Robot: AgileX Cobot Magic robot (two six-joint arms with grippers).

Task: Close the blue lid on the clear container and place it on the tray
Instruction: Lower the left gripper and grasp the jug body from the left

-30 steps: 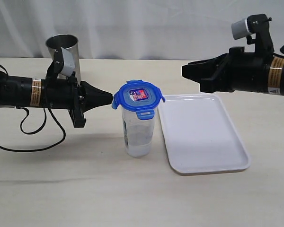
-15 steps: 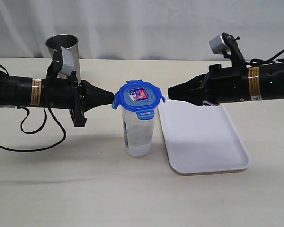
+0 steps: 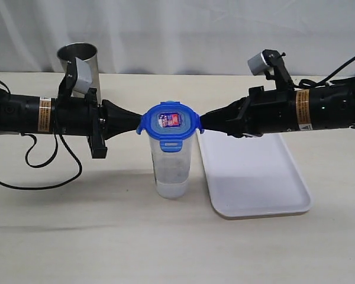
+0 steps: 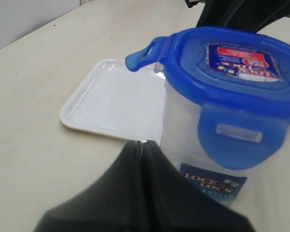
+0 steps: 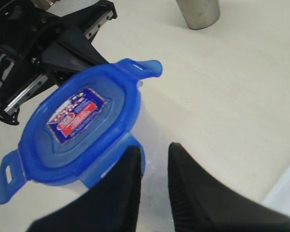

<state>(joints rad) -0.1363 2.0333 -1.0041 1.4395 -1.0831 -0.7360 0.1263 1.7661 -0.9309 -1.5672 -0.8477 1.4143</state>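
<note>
The clear container (image 3: 170, 171) stands upright on the table just left of the white tray (image 3: 257, 177), with the blue lid (image 3: 168, 124) on top of it. My left gripper (image 3: 139, 122) is shut, its tip against the lid's left side. My right gripper (image 3: 202, 120) comes in from the right, slightly open. In the right wrist view one fingertip (image 5: 131, 153) rests on a lid tab; the gripper (image 5: 154, 149) has only the container wall behind its gap. The left wrist view shows the lid (image 4: 232, 63), the container (image 4: 183, 145), the tray (image 4: 111, 104) and the gripper (image 4: 144, 143).
A grey steel cup (image 3: 80, 64) stands at the back left behind my left arm, and shows too in the right wrist view (image 5: 198, 12). A black cable (image 3: 47, 171) loops on the table under the left arm. A white backdrop closes the far side.
My right gripper has swung down and left from above the tray until its tip meets the lid's right tab. The lid's right side still sits level. The left gripper has stayed put.
</note>
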